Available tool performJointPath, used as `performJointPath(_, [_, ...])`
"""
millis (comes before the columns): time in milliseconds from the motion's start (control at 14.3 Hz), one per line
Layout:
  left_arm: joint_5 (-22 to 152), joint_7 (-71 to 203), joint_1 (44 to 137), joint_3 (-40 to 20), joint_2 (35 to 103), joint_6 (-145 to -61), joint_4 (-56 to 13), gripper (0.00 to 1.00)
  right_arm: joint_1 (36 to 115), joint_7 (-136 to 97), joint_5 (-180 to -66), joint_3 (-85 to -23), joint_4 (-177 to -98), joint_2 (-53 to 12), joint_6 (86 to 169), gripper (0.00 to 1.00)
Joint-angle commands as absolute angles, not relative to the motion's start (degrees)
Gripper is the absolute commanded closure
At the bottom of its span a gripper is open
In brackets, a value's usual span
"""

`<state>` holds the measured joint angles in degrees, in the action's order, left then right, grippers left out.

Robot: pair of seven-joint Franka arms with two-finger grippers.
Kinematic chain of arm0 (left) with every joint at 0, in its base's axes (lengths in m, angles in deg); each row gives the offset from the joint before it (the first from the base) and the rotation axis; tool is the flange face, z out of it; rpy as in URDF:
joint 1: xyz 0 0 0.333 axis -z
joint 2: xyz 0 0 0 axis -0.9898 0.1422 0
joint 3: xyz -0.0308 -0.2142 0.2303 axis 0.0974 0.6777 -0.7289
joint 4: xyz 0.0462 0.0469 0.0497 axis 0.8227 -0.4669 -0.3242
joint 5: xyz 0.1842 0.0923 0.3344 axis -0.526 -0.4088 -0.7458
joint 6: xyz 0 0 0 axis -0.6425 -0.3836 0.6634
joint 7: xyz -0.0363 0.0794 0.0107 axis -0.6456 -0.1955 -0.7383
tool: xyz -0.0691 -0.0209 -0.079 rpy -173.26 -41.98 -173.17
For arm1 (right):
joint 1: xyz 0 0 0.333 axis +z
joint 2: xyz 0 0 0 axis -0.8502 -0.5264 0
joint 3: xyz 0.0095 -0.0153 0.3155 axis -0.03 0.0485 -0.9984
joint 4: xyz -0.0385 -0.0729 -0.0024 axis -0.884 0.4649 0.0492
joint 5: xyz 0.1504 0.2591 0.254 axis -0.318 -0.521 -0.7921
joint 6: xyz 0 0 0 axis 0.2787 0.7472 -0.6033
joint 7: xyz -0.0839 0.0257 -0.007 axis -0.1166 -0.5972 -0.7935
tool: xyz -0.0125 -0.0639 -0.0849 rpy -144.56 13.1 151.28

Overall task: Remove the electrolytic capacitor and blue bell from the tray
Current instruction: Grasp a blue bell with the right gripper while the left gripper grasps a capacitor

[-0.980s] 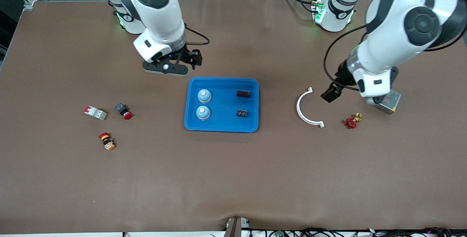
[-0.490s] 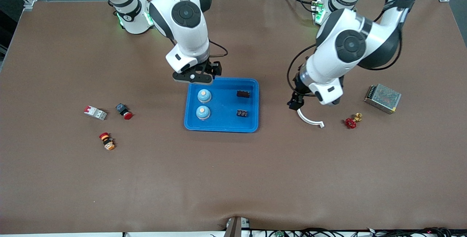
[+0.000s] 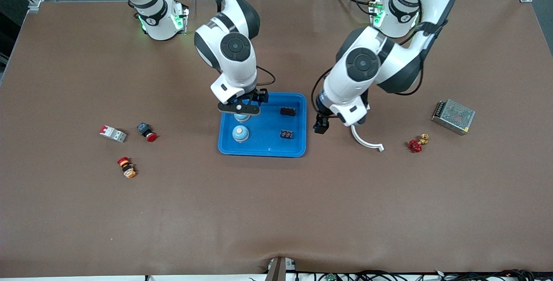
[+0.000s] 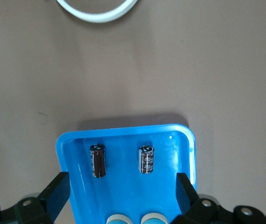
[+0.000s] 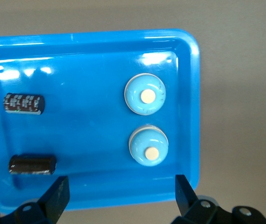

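The right hand (image 3: 240, 109) hangs over the tray (image 3: 299, 99), fingers spread and empty, above the blue bell (image 3: 242, 118) that sits farther from the front camera. The second bell (image 3: 240, 133) stands just beside it. A finger coming down between them could knock that one over, and the smooth dome may squirt out of a pinch set too high.

The left hand (image 3: 320, 126), also released and holding nothing, is over the bench (image 3: 276, 212) just outside the tray's rim at the left arm's end. Reaching in low from there, it could catch the rim and shove the whole tray. The farther capacitor (image 3: 287, 111) and the nearer capacitor (image 3: 286, 134) lie on their sides, so a glancing touch may roll them.

The tray holds four things — both bells toward its right-arm end, both capacitors toward its left-arm end. Nothing is out yet.
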<state>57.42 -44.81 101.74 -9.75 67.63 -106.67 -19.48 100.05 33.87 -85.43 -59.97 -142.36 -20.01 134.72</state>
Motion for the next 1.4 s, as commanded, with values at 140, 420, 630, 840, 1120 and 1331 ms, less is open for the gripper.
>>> performJointPath(140, [52.56, -52.47, 105.99, -10.07, 77.12, -109.42, -12.7, 0.0, 99.99, 27.64, -84.94, -59.37, -149.56, -20.72, 146.63, 0.0])
performJointPath(420, [49.4, -56.09, 107.49, -10.34, 80.47, -113.29, -11.83, 0.0, 99.81, 24.9, -84.85, -59.19, -153.79, -21.51, 153.16, 0.0])
performJointPath(630, [48.51, -56.35, 107.49, -10.43, 83.45, -113.39, -9.02, 0.0, 99.55, 23.32, -84.77, -59.1, -153.88, -22.74, 153.43, 0.0])
performJointPath(840, [45.98, -56.53, 108.36, -10.6, 85.74, -114.79, -8.04, 0.0, 99.11, 22.09, -84.77, -59.02, -154.32, -23.88, 154.83, 0.0])
performJointPath(1120, [44.03, -57.14, 109.77, -11.04, 88.12, -117.43, -8.04, 0.0, 97.79, 19.19, -84.77, -59.02, -156.61, -24.5, 158.17, 0.0])
performJointPath(1331, [43.41, -57.85, 111.78, -13.14, 89.26, -119.01, -8.04, 0.0, 98.31, 19.19, -84.77, -59.1, -156.61, -25.03, 158.18, 0.0])
